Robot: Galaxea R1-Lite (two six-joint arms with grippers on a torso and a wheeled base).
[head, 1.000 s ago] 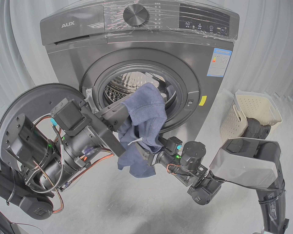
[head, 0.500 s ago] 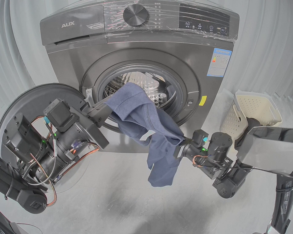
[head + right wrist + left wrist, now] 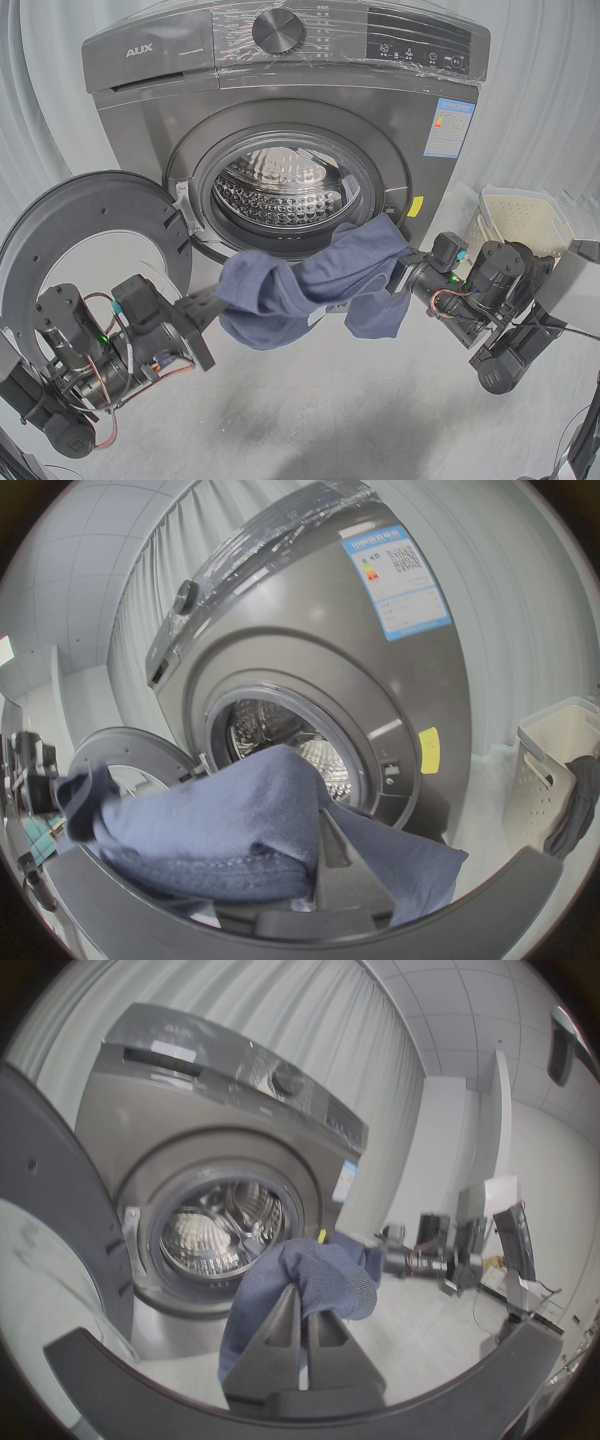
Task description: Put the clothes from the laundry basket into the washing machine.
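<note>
Change: the left arm has dropped, the right has risen and they have spread, so the blue garment [image 3: 312,281] now hangs stretched below the washing machine's [image 3: 281,119] open drum [image 3: 281,184] | Claws: left gripper [image 3: 215,301] and right gripper [image 3: 400,278] each clamped on one end | Task: nothing loaded yet; a dark garment [image 3: 536,264] waits in the laundry basket [image 3: 519,215].

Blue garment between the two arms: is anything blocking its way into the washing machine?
Nothing visible does. The door is swung wide open to the robot's left, and the drum opening sits just behind and above the blue garment, which hangs stretched between the left gripper and right gripper.
</note>
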